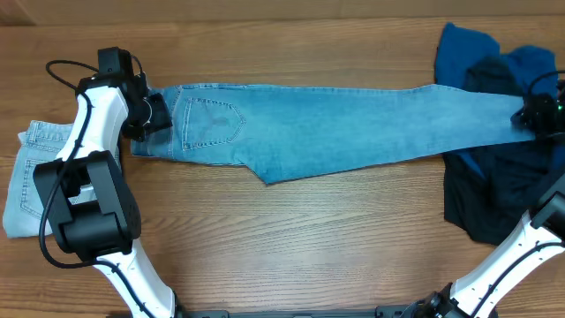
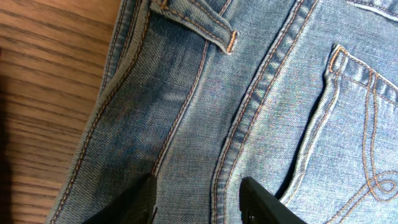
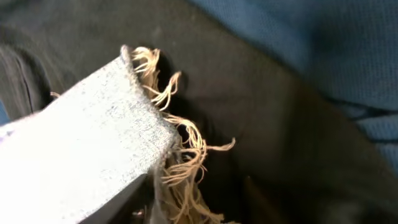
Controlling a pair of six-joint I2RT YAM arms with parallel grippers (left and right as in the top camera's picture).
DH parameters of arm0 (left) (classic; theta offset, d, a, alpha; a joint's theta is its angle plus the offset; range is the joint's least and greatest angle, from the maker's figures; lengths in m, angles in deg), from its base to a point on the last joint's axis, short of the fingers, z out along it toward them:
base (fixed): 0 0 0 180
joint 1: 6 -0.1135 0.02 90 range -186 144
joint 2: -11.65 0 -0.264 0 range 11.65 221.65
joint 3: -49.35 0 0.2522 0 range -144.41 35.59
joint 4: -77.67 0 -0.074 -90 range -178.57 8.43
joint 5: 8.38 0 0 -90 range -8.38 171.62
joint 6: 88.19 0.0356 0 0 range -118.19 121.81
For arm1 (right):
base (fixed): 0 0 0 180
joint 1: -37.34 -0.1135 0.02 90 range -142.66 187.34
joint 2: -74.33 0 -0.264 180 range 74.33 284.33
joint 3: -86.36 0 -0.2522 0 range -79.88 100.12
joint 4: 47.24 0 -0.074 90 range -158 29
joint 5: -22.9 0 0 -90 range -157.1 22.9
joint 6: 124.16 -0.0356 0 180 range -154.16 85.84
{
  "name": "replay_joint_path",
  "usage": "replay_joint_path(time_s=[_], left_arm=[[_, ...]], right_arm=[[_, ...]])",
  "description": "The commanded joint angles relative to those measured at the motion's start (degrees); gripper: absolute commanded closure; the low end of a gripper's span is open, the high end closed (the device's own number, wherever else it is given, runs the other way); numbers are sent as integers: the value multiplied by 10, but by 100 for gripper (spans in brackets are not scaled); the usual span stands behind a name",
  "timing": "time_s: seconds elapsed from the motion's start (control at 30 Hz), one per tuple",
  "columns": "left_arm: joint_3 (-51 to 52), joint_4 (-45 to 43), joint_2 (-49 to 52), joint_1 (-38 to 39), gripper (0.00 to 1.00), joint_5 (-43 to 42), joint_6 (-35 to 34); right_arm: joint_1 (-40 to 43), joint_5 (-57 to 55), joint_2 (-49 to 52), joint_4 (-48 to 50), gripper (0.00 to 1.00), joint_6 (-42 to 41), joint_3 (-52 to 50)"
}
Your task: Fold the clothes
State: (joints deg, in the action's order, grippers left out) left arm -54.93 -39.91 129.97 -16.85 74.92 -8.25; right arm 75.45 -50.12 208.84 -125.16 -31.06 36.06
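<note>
Long light-blue jeans (image 1: 335, 119) lie stretched across the table, folded lengthwise, back pocket (image 1: 212, 119) up. My left gripper (image 1: 154, 115) is at the waist end. In the left wrist view its fingers (image 2: 196, 199) are apart over the flat denim (image 2: 261, 93), astride a seam beside the pocket (image 2: 360, 124). My right gripper (image 1: 530, 115) is at the hem end. In the right wrist view the frayed hem (image 3: 93, 137) rests by the left finger, loose threads hang between the open fingers (image 3: 199, 199), and nothing looks pinched.
Paler folded jeans (image 1: 26, 177) lie at the left edge behind my left arm. A royal-blue garment (image 1: 463, 53) and a dark navy one (image 1: 485, 194) are heaped at the right, under the hem; both show in the right wrist view (image 3: 323, 37) (image 3: 280, 124).
</note>
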Motion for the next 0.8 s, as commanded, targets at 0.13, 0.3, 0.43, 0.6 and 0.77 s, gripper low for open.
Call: replay_joint_path(time_s=[0.13, 0.3, 0.43, 0.6, 0.77], left_arm=[[-4, 6, -3, 5, 53, -4, 11], [-4, 6, -2, 5, 53, -4, 11], [-4, 6, -3, 5, 53, -4, 13], [-4, 6, -2, 5, 54, -4, 13], [-4, 7, -3, 5, 53, -4, 13]], right_arm=[[-2, 44, -12, 6, 84, 1, 10], [-2, 59, -23, -25, 84, -3, 68], [-2, 61, -54, -37, 84, -3, 94], [-2, 61, -62, -43, 84, -3, 94], [-2, 10, -62, -64, 82, -3, 90]])
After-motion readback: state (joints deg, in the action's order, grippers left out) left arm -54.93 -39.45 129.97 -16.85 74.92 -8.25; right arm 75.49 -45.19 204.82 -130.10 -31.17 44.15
